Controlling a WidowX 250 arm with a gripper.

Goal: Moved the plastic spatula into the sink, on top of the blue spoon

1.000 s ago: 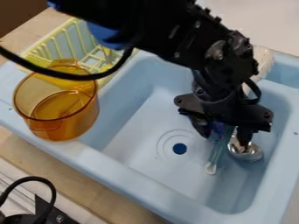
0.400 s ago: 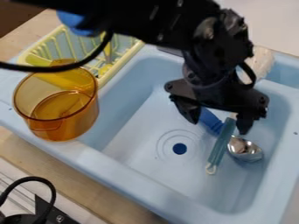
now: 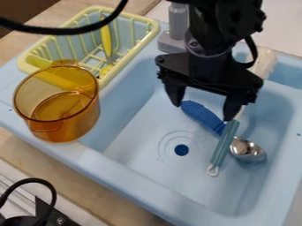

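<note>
Sink (image 3: pixel 126 173): pale blue; concentric rings pattern the floor around its dark blue drain (image 3: pixel 182 150). Spoon (image 3: pixel 247 151): blue handle, silver bowl. Spatula (image 3: pixel 223 143): teal handle, white loop. Gripper (image 3: pixel 203 111): black. Pot (image 3: pixel 65 117): transparent amber. Dish rack (image 3: pixel 131 57): light yellow. Counter (image 3: pixel 97 183): tan.

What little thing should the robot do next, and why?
I'd say raise the open gripper gently, without closing it. The teal-handled spatula already lies across the blue spoon in the sink, so the job looks done, and closing might bump them.
</note>
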